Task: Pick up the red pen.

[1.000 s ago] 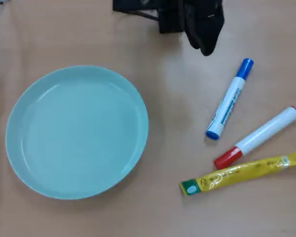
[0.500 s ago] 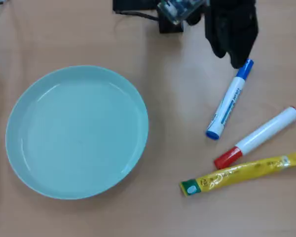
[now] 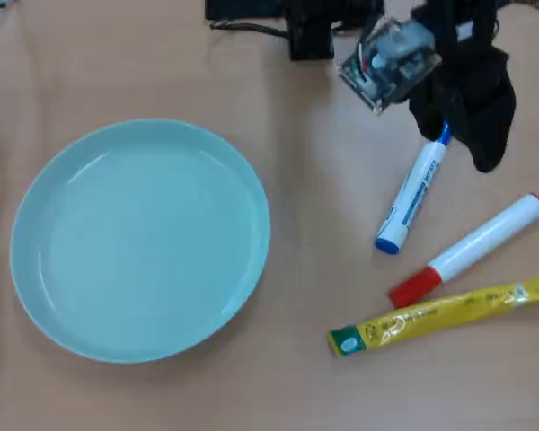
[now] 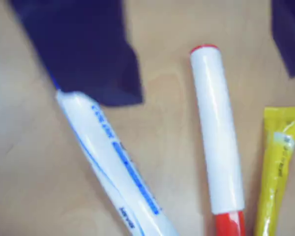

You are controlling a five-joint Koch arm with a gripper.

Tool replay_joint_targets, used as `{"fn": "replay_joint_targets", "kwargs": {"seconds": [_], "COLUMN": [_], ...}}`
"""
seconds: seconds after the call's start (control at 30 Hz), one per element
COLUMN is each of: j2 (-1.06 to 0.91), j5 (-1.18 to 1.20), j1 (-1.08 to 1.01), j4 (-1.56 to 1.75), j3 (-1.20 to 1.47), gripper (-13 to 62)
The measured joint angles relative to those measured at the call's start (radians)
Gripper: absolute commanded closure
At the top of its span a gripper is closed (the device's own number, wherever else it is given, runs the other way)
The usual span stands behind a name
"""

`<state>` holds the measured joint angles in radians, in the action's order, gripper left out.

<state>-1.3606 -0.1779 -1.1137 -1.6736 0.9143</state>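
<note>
In the overhead view we see the black gripper (image 3: 476, 135) in the upper right of the frame, over the capped end of the white marker with a blue cap and blue end (image 3: 413, 195). In the wrist view we see two dark jaw pieces, one large at the upper left and one at the upper right edge, standing wide apart with the white barrel end of the red marker showing between them and nothing held. The red pen, a thick white-barrelled marker with a red cap (image 3: 468, 250), lies diagonally at the right of the overhead frame, between the blue-capped marker and the flat yellow tube with a green tip (image 3: 440, 316), just beside the tube. A round pale teal plate (image 3: 36, 296) fills the left half.
</note>
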Motion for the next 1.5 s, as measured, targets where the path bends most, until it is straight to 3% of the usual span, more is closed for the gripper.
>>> {"fn": "replay_joint_targets", "kwargs": {"seconds": [0.13,0.6,1.5], "j2": [0.092,0.518,0.676], "j5": [0.0,0.0,-0.003], "j1": [0.0,0.002,0.034], "j4": [0.0,0.0,0.041], "j3": [-0.061,-0.376,-0.413], "gripper": [10.3,11.0,10.5]}}
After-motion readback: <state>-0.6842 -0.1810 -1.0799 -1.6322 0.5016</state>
